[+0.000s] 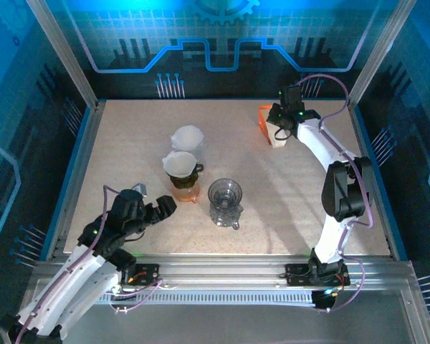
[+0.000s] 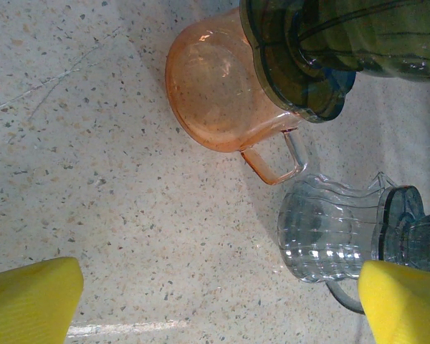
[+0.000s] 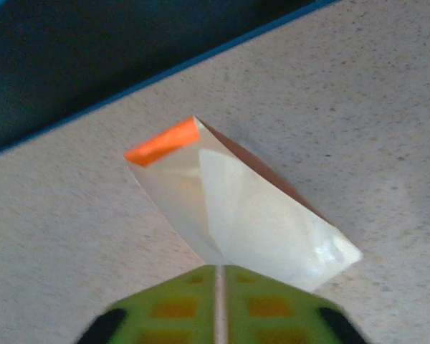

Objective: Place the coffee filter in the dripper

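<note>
The speckled table (image 1: 287, 208) carries everything, and an orange cup (image 1: 185, 192) near its middle serves as the landmark. The right arm (image 1: 342, 190) reaches far out to the right of the cup and beyond it, toward the back right corner. The left arm (image 1: 93, 251) lies low on the near left side of the cup. The left gripper (image 2: 216, 301) points at the cup with its jaws wide apart and nothing between them. Just right of the cup, slightly nearer, stands a clear dripper (image 1: 224, 201), apart from the cup. A dark dripper (image 2: 301, 50) sits on top of the cup, and from above a white seated filter (image 1: 180, 163) shows inside it. A loose filter (image 1: 188, 136) rests on the table just beyond the cup. Far right of the cup, the right gripper (image 3: 218, 283) has its jaws together, holding nothing. Below it lies a pale paper sleeve (image 3: 168, 193) with an orange end (image 3: 163, 142).
</note>
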`<action>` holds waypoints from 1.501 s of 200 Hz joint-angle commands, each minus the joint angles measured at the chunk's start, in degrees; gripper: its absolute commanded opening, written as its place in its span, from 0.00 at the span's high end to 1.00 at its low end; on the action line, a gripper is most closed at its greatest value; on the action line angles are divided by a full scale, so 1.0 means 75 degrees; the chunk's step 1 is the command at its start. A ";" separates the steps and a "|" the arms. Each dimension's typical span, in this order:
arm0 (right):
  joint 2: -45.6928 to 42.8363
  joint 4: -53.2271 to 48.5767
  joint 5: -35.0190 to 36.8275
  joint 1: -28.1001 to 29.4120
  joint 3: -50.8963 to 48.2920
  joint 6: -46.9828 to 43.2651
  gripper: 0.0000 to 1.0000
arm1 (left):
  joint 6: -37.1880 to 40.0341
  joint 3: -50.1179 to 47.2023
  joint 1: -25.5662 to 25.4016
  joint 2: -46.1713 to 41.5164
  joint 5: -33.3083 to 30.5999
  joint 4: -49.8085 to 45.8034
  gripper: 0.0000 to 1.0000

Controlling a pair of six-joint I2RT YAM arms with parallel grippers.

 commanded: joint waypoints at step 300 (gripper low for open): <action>0.0997 0.3126 -0.1311 -0.0966 -0.2434 0.1413 0.63 | -0.0134 -0.0193 0.0078 0.0367 0.0341 0.0453 0.01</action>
